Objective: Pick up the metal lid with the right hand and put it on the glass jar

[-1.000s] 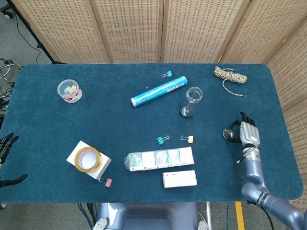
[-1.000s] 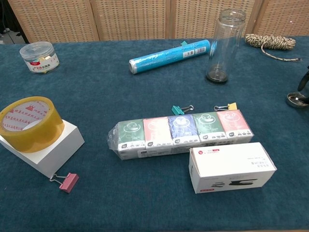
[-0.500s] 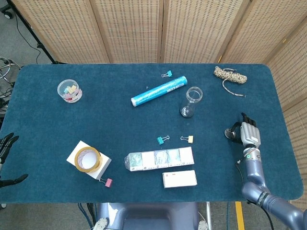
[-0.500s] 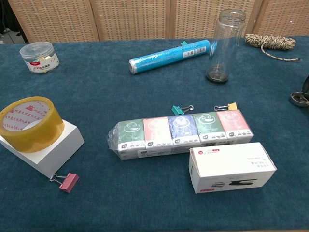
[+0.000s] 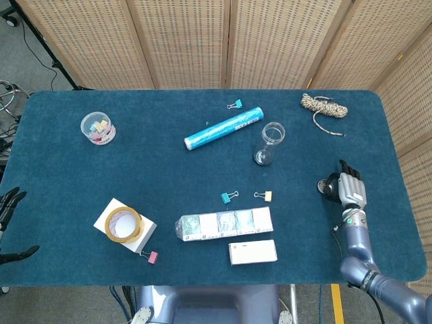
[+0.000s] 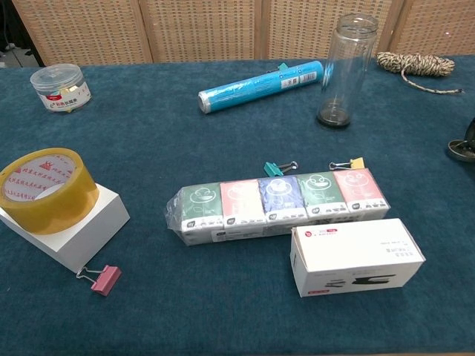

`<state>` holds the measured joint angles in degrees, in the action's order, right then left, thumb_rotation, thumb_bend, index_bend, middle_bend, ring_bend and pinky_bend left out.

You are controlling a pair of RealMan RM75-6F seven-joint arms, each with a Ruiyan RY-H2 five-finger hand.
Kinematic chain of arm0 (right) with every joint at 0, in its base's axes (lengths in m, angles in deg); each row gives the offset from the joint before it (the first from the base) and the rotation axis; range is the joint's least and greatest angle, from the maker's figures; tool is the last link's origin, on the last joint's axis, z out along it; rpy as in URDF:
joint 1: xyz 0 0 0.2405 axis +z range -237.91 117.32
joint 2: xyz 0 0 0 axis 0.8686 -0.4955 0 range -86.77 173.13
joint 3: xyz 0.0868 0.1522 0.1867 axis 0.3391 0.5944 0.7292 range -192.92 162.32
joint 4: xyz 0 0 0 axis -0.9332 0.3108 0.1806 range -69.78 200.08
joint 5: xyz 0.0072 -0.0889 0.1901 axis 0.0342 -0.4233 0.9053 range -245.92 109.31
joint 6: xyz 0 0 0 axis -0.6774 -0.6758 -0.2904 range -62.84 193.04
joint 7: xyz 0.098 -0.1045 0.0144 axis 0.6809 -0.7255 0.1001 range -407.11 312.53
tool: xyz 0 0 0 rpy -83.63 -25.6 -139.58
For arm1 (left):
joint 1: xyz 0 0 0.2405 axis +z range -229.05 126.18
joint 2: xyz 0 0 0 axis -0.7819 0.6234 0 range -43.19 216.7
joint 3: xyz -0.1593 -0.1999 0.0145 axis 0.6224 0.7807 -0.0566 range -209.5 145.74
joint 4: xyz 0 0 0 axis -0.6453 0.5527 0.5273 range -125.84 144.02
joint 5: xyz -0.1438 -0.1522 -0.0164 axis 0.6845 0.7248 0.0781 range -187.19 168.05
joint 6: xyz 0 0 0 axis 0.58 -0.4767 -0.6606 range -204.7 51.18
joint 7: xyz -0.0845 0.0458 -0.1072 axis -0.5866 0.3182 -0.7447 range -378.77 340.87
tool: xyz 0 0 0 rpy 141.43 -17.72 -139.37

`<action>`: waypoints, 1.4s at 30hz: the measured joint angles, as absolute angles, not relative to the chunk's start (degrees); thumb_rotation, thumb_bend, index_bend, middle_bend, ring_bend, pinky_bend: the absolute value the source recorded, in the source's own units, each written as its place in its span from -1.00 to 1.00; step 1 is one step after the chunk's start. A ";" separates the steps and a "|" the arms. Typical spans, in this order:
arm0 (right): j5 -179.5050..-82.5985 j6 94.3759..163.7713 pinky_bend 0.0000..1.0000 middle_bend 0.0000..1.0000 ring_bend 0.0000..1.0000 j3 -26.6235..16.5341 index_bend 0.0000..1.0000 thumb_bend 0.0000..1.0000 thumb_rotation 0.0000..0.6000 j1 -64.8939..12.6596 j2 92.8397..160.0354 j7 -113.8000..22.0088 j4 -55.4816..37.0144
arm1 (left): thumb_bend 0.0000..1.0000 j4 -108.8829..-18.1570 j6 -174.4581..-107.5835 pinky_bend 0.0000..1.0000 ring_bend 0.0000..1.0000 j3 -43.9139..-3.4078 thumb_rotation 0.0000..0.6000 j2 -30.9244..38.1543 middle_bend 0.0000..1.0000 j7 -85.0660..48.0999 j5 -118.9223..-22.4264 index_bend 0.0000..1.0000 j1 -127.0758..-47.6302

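Note:
The metal lid (image 5: 328, 187) lies on the blue cloth at the right side, about level with the binder clips; in the chest view the lid (image 6: 462, 150) shows at the right edge. My right hand (image 5: 351, 188) is palm-down right beside it, and its dark thumb and a finger close around the lid's rim. Only a dark sliver of that hand (image 6: 470, 133) shows in the chest view. The glass jar (image 5: 268, 143) (image 6: 346, 70) stands upright and uncovered, up and to the left of the lid. My left hand (image 5: 8, 204) hangs off the table's left edge, fingers apart, holding nothing.
A coil of rope (image 5: 324, 106) lies behind the lid. A blue tube (image 5: 223, 128) lies left of the jar. Two binder clips (image 5: 229, 196) (image 5: 264, 196), a tissue pack (image 5: 224, 223) and a white box (image 5: 252, 252) lie in front. Tape roll (image 5: 123, 223) and a plastic tub (image 5: 98, 127) are at the left.
The lid has slid a little to the right and away from me, together with my right hand. The left hand has not moved.

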<state>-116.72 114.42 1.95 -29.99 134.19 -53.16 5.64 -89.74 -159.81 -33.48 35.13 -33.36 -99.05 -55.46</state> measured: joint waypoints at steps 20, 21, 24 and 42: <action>-120.35 119.99 -1.00 -1.00 -1.00 3.82 0.34 0.33 1.00 -31.16 127.63 -52.25 -5.50 | -1.00 -89.58 -160.29 -1.00 -1.00 -33.79 1.00 35.66 -1.00 -34.68 -99.98 -1.00 -55.30; -120.40 120.32 -1.00 -1.00 -1.00 4.18 0.34 0.34 1.00 -31.17 126.54 -52.48 -7.10 | -1.00 -89.50 -160.38 -1.00 -1.00 -33.85 1.00 35.73 -1.00 -34.94 -100.17 -1.00 -55.26; -120.03 120.69 -1.00 -1.00 -1.00 5.36 0.34 0.34 1.00 -31.10 123.20 -53.12 -11.66 | -1.00 -89.27 -160.62 -1.00 -1.00 -34.00 1.00 35.94 -1.00 -35.78 -100.61 -1.00 -55.19; -105.88 120.71 -1.00 -1.00 -1.00 13.68 0.34 0.34 1.00 -22.03 103.42 -67.26 -32.02 | -1.00 -88.50 -162.20 -1.00 -1.00 -34.17 1.00 36.18 -1.00 -37.01 -101.35 -1.00 -54.55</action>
